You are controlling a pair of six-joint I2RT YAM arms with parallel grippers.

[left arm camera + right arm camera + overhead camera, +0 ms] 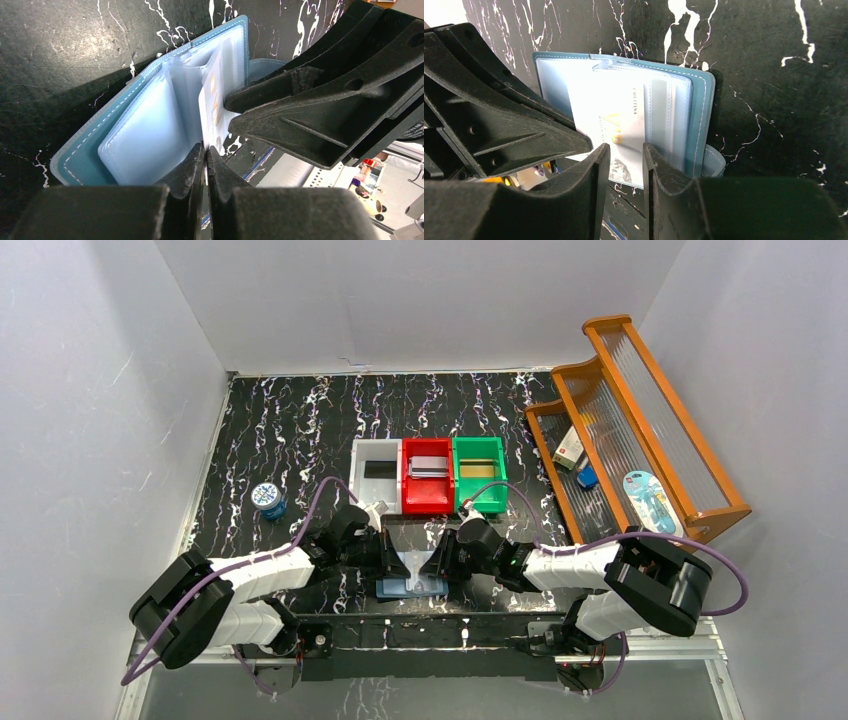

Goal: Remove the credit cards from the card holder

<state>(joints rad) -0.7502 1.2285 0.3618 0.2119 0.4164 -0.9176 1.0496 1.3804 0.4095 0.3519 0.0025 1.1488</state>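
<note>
White walls all round, a black marbled worktop (pixel 300 430) below, and at its near edge, between my two arms, lies the card holder (pixel 75 155). It's open, pale blue inside facing up, clear pockets fanned. The pale grey card (pixel 619 130), gold marking on its face, lies within the holder's outline, though I judge it partly out of its pocket. My left tool (pixel 205 152) is pinched almost shut, a thin pale edge between the fingers, and I take that for the card's near end, though a sleeve leaf may be caught with it. My right tool (pixel 626 155) is parted only narrowly, with the card's face showing through the gap. Whether its pads bear on anything I can't tell. The two tools are nose to nose over the holder, and that's the first worry, because any sideways drift and the fingers knock together. The second is that the pocket may cling, so a pull would drag the whole holder along unless something pins it. The third is that a thin-edge pinch could slip, or bend the card if I pull off-axis. I see no black card in the pockets from here. Farther out stand the white, red (pixel 428 508) and green bins, a round blue tin (pixel 268 498) off left and a wooden rack (pixel 640 370) off right.
</note>
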